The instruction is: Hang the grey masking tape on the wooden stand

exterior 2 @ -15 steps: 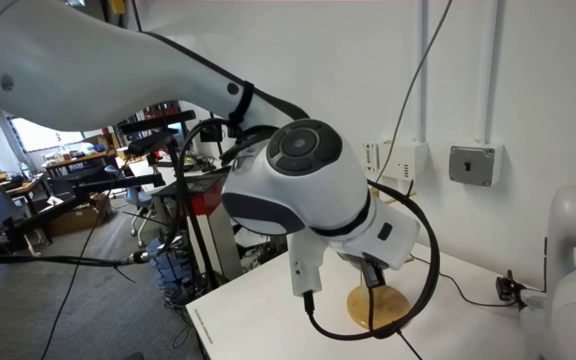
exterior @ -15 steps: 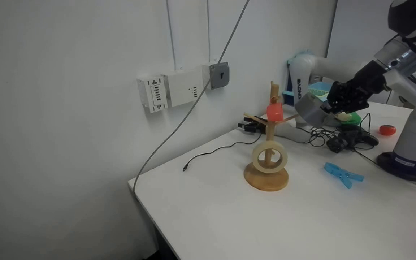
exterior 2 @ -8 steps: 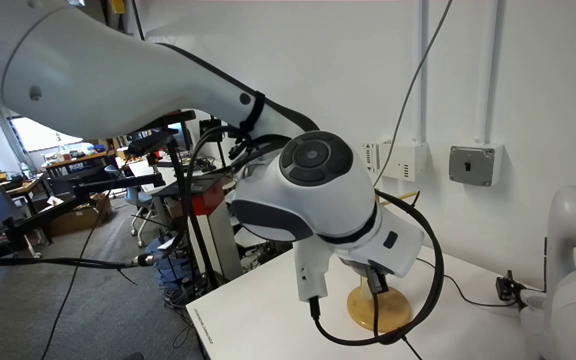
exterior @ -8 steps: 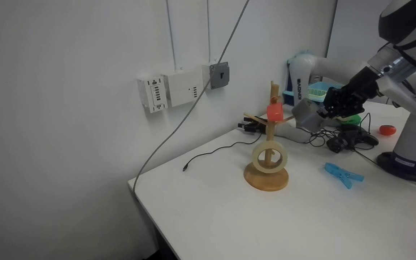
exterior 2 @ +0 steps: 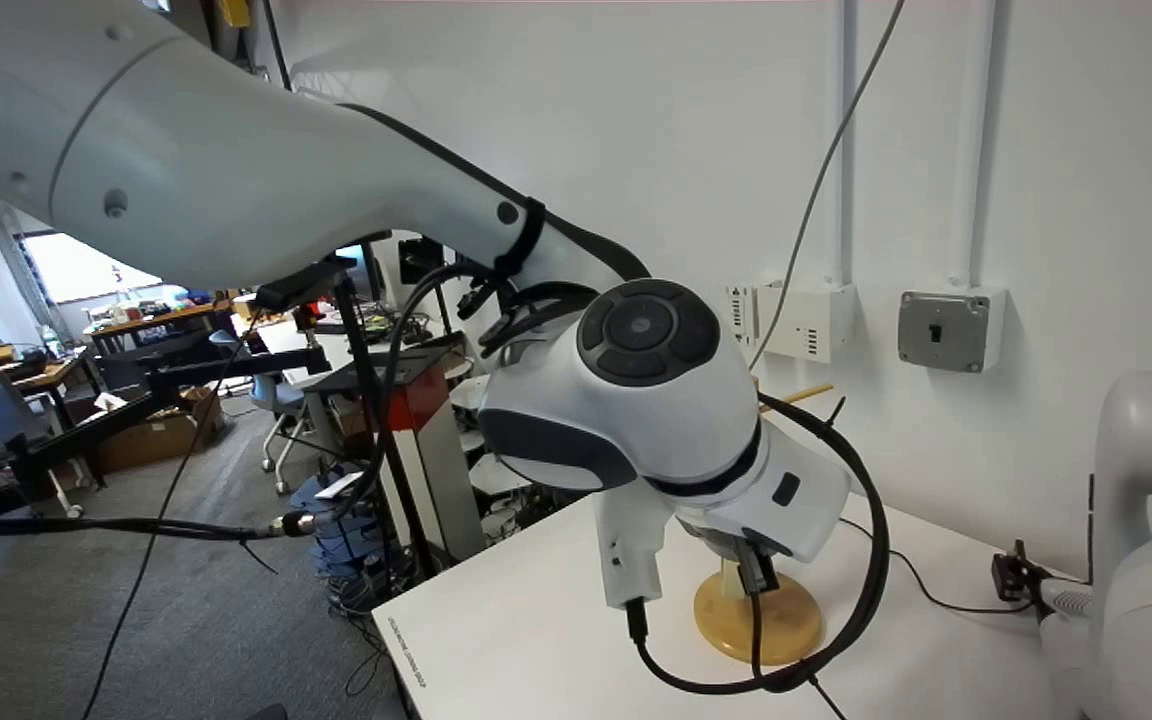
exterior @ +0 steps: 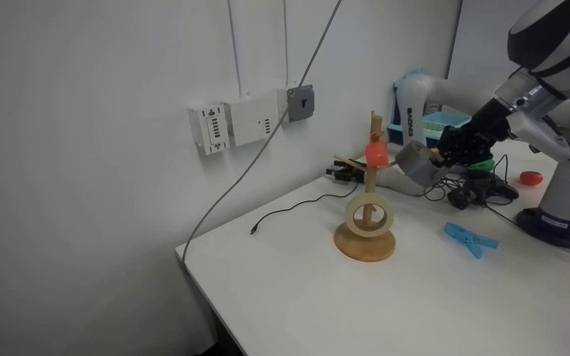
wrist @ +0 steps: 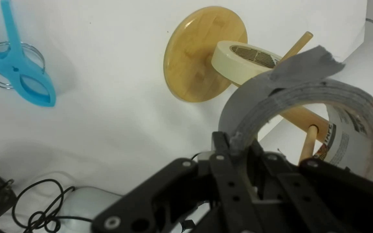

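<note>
The grey masking tape (exterior: 417,164) is a wide grey roll held in the air just right of the wooden stand (exterior: 364,247) in an exterior view. My gripper (exterior: 438,159) is shut on its wall. In the wrist view the gripper (wrist: 238,145) has one finger inside the tape (wrist: 241,100) and one outside. A loose tape end sticks up. The stand's base (wrist: 199,55) lies beyond; a branch peg (wrist: 309,144) shows through the tape's hole. Whether any peg enters the hole I cannot tell. In an exterior view my arm hides the gripper and most of the stand (exterior 2: 776,620).
A cream tape roll (exterior: 354,215) hangs low on the stand and a red ring (exterior: 377,154) higher up. A blue clamp (exterior: 470,240), black cables with a dark device (exterior: 483,190), and a red object (exterior: 531,178) lie on the table. Another white arm (exterior: 411,101) stands behind.
My gripper has moved slightly left and down in an exterior view, carrying the grey tape closer to the stand's right branch. The grip looks unchanged and the stand has not moved.
</note>
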`<state>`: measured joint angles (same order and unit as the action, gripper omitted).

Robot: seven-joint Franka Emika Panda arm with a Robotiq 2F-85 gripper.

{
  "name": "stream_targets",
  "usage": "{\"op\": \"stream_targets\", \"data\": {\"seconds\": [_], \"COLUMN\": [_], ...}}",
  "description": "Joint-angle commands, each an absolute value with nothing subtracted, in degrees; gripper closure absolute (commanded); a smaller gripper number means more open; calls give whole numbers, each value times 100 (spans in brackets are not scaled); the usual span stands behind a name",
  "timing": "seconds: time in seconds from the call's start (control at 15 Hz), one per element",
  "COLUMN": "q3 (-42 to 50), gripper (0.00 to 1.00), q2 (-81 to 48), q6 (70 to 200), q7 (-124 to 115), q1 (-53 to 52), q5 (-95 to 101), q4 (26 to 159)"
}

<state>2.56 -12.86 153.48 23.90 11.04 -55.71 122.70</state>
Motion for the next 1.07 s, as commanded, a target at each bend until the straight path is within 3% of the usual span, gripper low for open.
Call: {"op": "stream_targets", "data": {"seconds": [0.0,0.53,1.0], "q3": [222,224,297], "gripper": [57,1,0], "q2": [-1351,-1328,-1044], "q6": [15422,15421,15718], "q7": [2591,2620,2597], "q1": [1127,1129,1060], "q5": [-5669,-5676,-5319], "q4": [12136,12104,12428]}}
